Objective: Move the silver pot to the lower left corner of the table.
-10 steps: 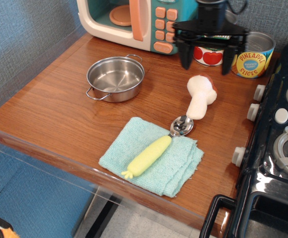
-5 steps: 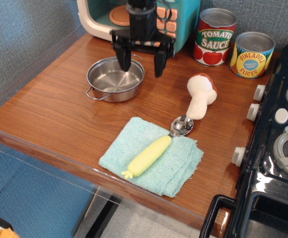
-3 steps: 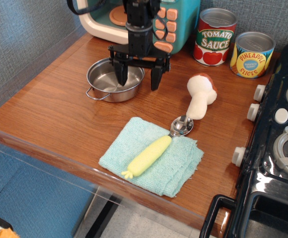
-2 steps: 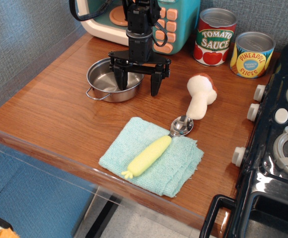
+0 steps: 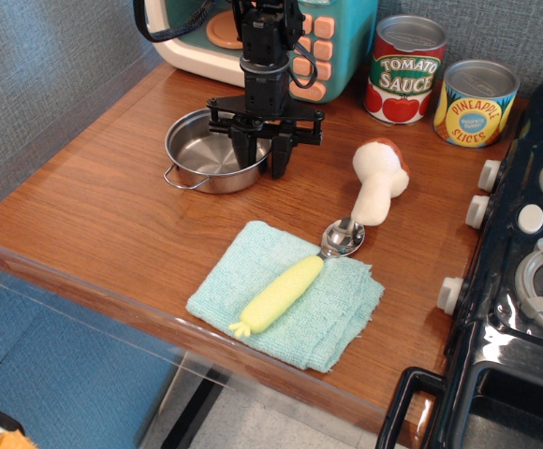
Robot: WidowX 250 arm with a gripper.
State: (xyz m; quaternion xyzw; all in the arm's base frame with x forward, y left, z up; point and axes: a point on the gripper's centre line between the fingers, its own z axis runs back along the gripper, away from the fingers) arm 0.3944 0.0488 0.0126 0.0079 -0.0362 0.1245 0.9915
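The silver pot [image 5: 206, 150] sits upright on the brown wooden table [image 5: 112, 224], at the back left in front of the toy microwave. My gripper [image 5: 263, 166] hangs straight down over the pot's right rim. One finger is inside the pot and the other is outside, and they are closed in on the rim. The pot's right loop handle is hidden behind the fingers. The left loop handle shows.
A toy microwave [image 5: 337, 37] stands right behind the pot. A plush mushroom [image 5: 379, 182], a yellow-handled spoon [image 5: 278, 295] on a teal cloth [image 5: 337, 318], two cans [image 5: 404, 70] and a dark toy stove [image 5: 524, 281] lie to the right. The table's front edge is at lower left.
The gripper came from the back right to the pot, lowered over its right rim, and its fingers closed in from wide open. The pot shifted slightly to the right.
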